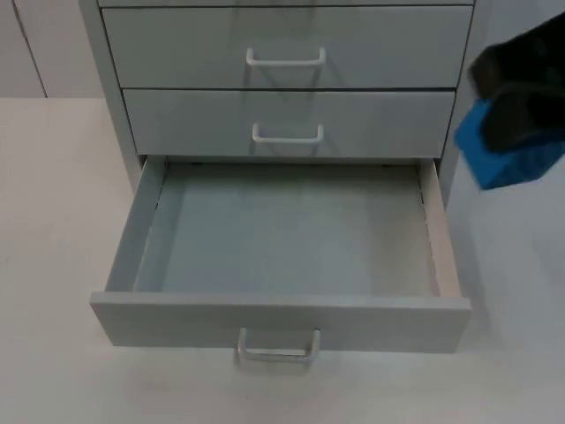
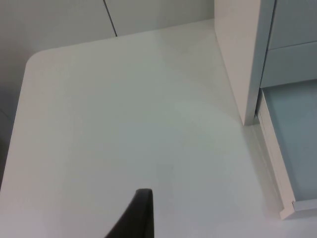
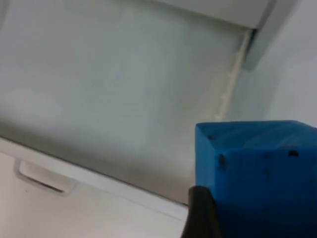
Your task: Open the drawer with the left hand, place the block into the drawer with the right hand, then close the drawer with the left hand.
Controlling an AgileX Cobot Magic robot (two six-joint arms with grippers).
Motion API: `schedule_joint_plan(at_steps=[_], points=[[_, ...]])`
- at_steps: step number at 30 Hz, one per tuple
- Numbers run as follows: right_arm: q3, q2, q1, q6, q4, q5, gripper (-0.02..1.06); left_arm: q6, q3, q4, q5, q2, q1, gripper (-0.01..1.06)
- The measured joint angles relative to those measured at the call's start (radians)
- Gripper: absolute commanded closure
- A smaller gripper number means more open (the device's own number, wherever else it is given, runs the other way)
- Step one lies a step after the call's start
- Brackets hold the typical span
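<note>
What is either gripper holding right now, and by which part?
The right gripper holds the blue block by its upper part, beside the open drawer. The left gripper waits over the table, holding nothing.

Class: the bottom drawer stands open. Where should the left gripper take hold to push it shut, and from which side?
Probably the handle at the middle of the drawer's front panel, approached from the front. It is centred, so the push should run straight along the slides. The right gripper holds the blue block beside the cabinet.
</note>
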Motion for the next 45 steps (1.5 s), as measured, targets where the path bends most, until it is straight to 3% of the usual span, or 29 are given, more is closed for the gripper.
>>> schedule_joint_plan(at_steps=[6,12,16,17,22,34,37,39,40,44,45], points=[[0.0,0.138,0.095,0.157,-0.105,-0.112,1.05,0.0,0.0,0.0,0.0,0.0,0.0,0.0],[0.0,0.239,0.118,0.27,-0.18,-0.223,1.05,0.0,0.0,0.0,0.0,0.0,0.0,0.0],[0.0,0.32,0.118,0.445,-0.315,-0.295,1.05,0.0,0.0,0.0,0.0,0.0,0.0,0.0],[0.0,0.32,0.118,0.445,-0.315,-0.295,1.05,0.0,0.0,0.0,0.0,0.0,0.0,0.0],[-0.012,0.413,0.118,0.69,-0.501,-0.366,1.05,0.0,0.0,0.0,0.0,0.0,0.0,0.0],[-0.104,0.57,0.118,0.751,-0.568,-0.382,1.03,0.0,0.0,0.0,0.0,0.0,0.0,0.0],[-0.104,0.583,0.118,0.751,-0.572,-0.366,0.93,0.0,0.0,0.0,0.0,0.0,0.0,0.0],[-0.104,0.585,0.118,0.751,-0.572,-0.362,0.74,0.0,0.0,0.0,0.0,0.0,0.0,0.0],[-0.105,0.585,0.118,0.751,-0.572,-0.359,0.74,0.0,0.0,0.0,0.0,0.0,0.0,0.0],[-0.11,0.585,0.118,0.753,-0.572,-0.359,0.36,0.0,0.0,0.0,0.0,0.0,0.0,0.0],[-0.111,0.585,0.118,0.753,-0.572,-0.359,0.36,0.0,0.0,0.0,0.0,0.0,0.0,0.0]])
